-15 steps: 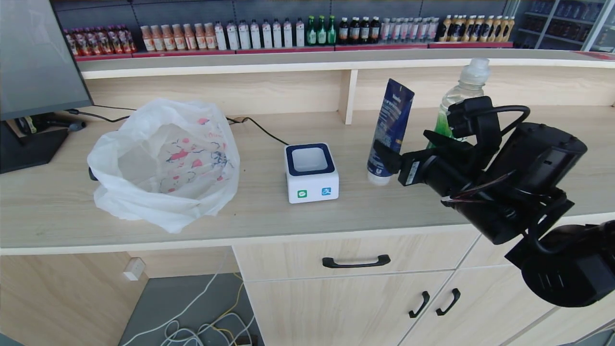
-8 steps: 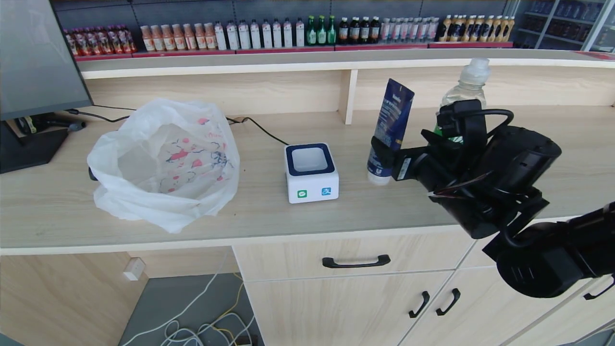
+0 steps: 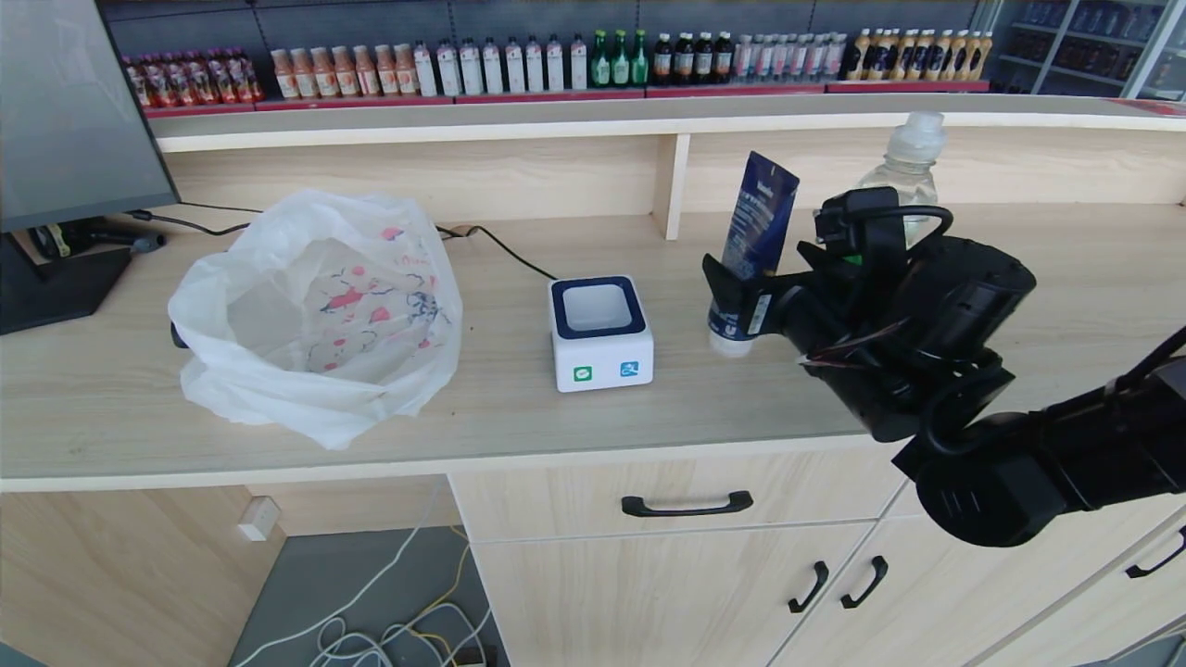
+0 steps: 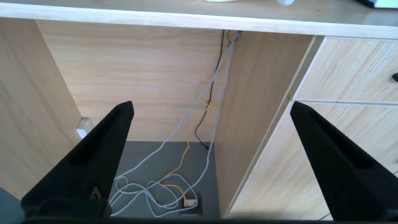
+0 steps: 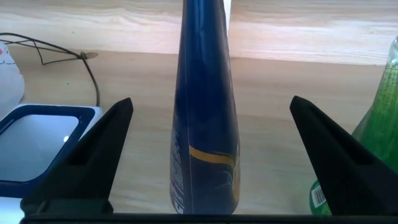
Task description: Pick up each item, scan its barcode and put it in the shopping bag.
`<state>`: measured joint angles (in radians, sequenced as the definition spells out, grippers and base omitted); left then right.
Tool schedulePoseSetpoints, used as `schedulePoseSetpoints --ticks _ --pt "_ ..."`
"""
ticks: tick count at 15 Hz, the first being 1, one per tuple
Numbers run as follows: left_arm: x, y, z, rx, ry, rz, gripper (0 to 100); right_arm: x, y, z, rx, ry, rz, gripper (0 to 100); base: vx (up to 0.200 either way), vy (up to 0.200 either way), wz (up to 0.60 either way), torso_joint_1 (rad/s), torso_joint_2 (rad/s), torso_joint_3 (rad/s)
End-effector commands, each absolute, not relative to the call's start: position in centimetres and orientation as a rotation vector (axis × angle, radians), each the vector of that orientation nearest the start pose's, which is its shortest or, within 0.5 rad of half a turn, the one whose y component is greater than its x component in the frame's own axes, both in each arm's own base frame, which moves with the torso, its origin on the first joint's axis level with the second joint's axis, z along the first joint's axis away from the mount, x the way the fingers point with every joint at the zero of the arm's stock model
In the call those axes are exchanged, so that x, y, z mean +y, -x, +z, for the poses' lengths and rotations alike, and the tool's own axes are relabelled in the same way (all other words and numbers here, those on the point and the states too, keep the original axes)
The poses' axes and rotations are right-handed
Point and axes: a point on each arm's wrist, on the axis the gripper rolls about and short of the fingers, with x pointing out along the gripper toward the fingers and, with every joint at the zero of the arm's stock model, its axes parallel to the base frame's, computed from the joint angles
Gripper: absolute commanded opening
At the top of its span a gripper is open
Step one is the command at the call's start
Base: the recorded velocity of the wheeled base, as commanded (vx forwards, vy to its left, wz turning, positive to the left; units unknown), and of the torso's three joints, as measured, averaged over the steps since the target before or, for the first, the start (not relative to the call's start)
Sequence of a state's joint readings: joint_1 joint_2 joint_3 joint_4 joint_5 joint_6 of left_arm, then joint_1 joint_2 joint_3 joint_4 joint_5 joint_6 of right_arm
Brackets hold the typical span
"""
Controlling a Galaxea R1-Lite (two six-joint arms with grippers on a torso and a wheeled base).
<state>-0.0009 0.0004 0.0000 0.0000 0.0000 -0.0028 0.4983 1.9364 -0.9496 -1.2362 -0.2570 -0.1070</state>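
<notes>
The counter carries all items. The white shopping bag sits open toward its left end. The right pincer is level with the lower half of the tube, its fingers spread apart on either side and clear of it. The clear bottle with green liquid stands upright behind the right arm. The dark blue tube stands on its cap, just beside the bottle. The white scanner sits between bag and tube. The left pincer is higher than the counter top, fingers apart, holding nothing.
</notes>
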Motion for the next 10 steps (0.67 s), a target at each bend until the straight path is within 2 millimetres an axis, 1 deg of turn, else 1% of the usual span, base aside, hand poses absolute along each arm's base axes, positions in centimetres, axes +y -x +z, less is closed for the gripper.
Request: schedulePoseSetpoints --ticks 1,3,5,10 --pt "0.0 2.3 7.5 0.000 0.003 0.000 100 17.3 -33.0 19.6 -0.238 0.017 0.227 100 0.000 0.000 0.00 0.000 0.00 0.000" --pt "0.0 2.3 7.5 0.000 0.003 -0.002 100 17.6 -33.7 19.2 -0.233 0.006 0.198 100 0.000 0.000 0.00 0.000 0.00 0.000" --pt "0.0 2.3 7.5 0.000 0.003 -0.002 100 17.9 -34.3 19.4 -0.249 -0.007 0.193 100 0.000 0.000 0.00 0.000 0.00 0.000" --pt "0.0 2.3 7.5 0.000 0.003 0.000 100 18.2 -35.0 19.5 -0.274 -0.045 0.156 100 0.000 0.000 0.00 0.000 0.00 0.000"
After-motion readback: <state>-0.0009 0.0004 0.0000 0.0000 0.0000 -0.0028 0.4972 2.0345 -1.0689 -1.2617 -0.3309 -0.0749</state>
